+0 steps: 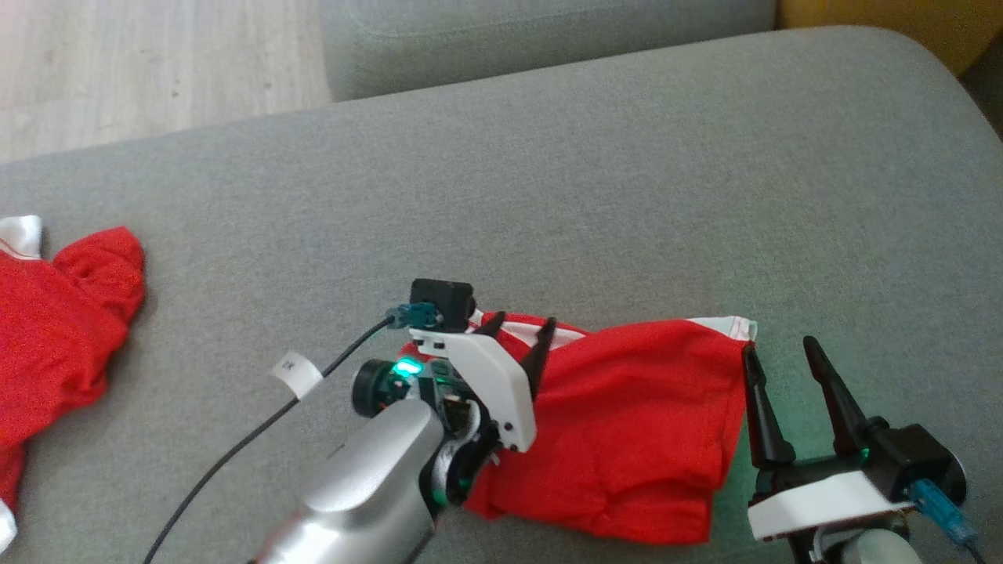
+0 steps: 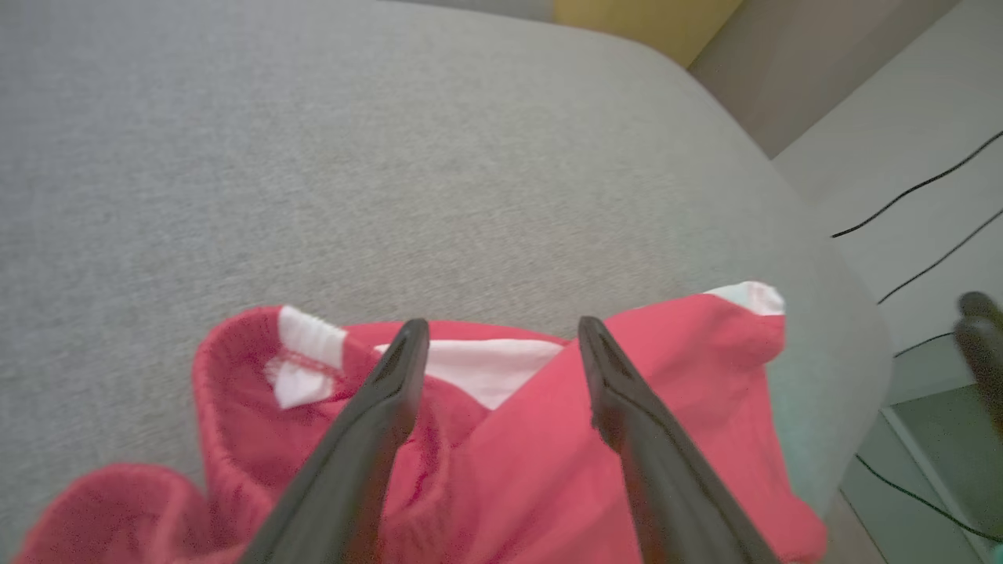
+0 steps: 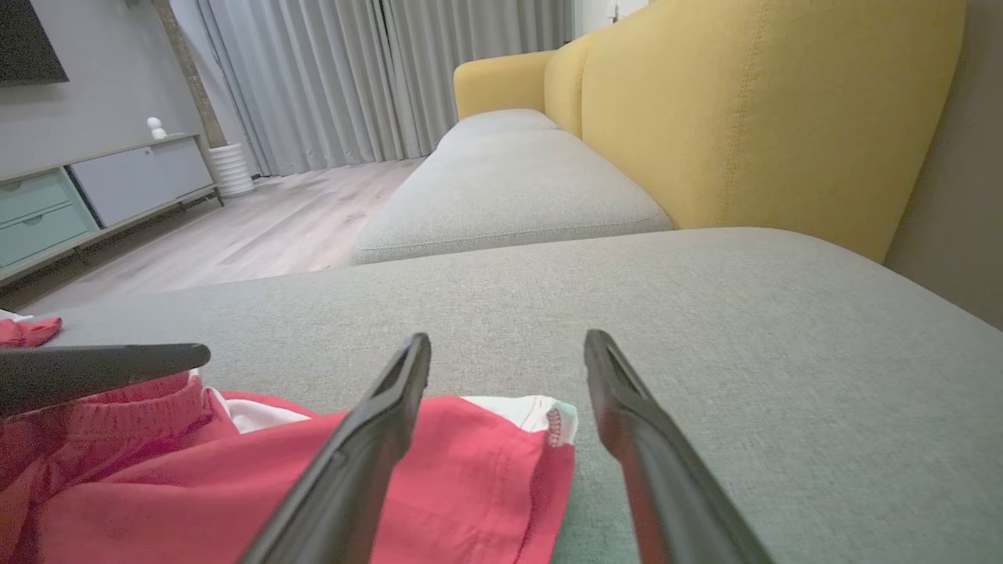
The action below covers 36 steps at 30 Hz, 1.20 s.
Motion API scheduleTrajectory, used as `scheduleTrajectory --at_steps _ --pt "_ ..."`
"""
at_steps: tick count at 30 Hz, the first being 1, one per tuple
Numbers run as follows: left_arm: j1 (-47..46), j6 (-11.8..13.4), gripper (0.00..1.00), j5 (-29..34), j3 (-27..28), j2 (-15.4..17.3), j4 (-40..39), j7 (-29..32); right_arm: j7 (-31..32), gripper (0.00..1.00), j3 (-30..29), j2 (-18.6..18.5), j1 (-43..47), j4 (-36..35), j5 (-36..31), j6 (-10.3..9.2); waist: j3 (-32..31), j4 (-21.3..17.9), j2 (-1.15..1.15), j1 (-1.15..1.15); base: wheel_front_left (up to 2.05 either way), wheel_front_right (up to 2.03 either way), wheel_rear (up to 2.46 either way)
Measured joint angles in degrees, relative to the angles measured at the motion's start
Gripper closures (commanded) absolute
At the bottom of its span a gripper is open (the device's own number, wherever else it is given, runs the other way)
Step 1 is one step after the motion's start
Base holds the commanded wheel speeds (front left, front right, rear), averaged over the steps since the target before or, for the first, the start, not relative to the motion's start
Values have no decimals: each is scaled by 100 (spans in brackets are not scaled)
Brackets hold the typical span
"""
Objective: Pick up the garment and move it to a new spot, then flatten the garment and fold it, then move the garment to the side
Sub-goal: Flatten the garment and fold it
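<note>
Where the head camera looks down, a grey seat cushion (image 1: 627,196) is recorded as the largest item and the surface on which everything below lies.

Item 2: a second grey cushion (image 3: 509,188), set beyond the first and backed by a yellow sofa back (image 3: 744,102).

Item 3: pale wooden floor (image 1: 117,63), seen past the far left of the cushions.

Item 4: the garment (image 1: 627,423), red with white trim. It is laid crumpled on the near part of the grey seat cushion, between the two grippers. An elastic waistband is seen at its left end and a white-edged corner at its far right.

Item 5: a second red cloth (image 1: 55,329), bunched at the left edge of the cushion, well apart from the garment.

Item 6: the left gripper (image 1: 523,321), carried on a silver forearm. Its fingers are held apart over the waistband end of the garment, nothing clamped between them. Whether the tips touch the cloth cannot be told.

Item 7: the right gripper (image 1: 778,345). Its fingers are likewise spread, with nothing between them. One finger is placed just beside the garment's right edge and the other over bare cushion.

Item 8: a black cable (image 1: 235,446), run from the left wrist, with a small white label (image 1: 296,372) fixed to it.
</note>
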Motion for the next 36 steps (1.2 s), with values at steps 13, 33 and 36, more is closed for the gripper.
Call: scheduleTrajectory --at_steps 13,33,36 --pt "-506 344 7 -301 -175 -1 1477 -615 0 0 -75 -1 -46 3 -49 0 175 -53 0 0 0 0 0" --pt "-986 258 100 -1507 -1216 -5 2321 -882 0 0 108 -1 -85 121 -108 0 67 -496 0 -1 0 0 0" --pt "-1048 155 100 -1506 -1279 -3 2469 -1249 0 0 113 -1 -85 126 -108 0 15 -589 0 0 0 0 0"
